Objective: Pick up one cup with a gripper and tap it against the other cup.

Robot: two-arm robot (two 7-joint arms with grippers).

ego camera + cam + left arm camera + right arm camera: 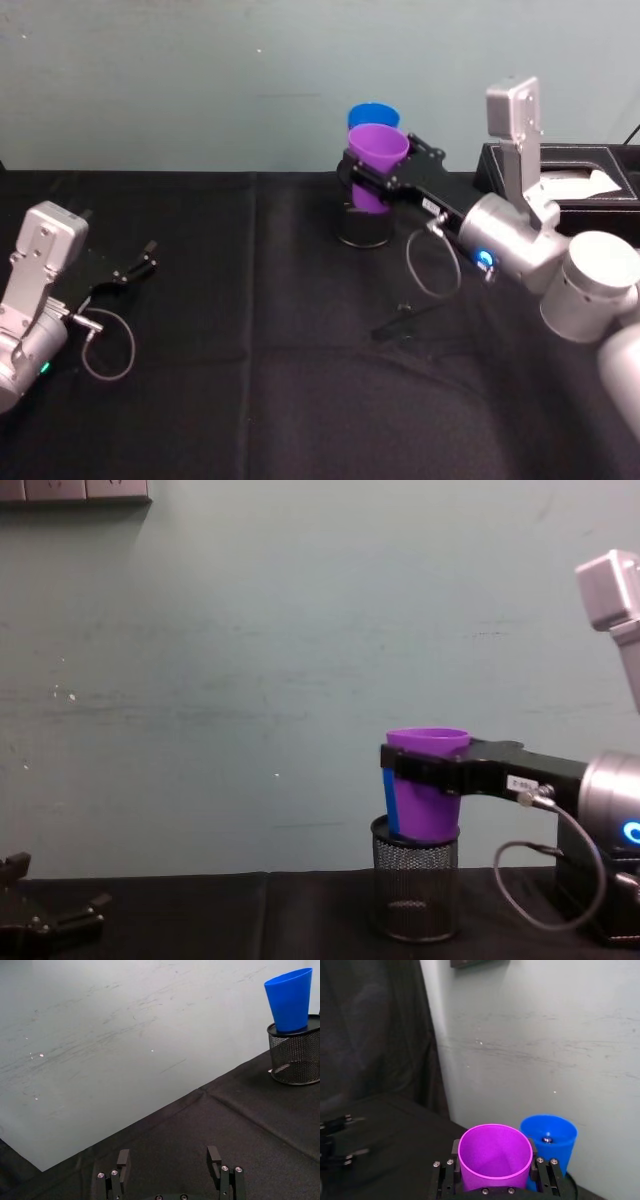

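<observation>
My right gripper [372,168] is shut on the purple cup [378,150], holding it upright by its sides well above the table. In the right wrist view the purple cup [495,1155] sits between the black fingers [543,1172]. The blue cup [373,113] stands directly behind it on top of a black wire-mesh pen holder [362,226]. Their rims are side by side, but I cannot tell whether they touch. The chest view shows the purple cup [425,800] hiding most of the blue cup [386,802]. My left gripper [137,266] rests open on the cloth at the far left, with nothing in it.
A black box [560,175] with white paper on it stands at the back right, beside my right arm. The pale wall [200,80] rises right behind the cups. The table is covered by a black cloth [260,380].
</observation>
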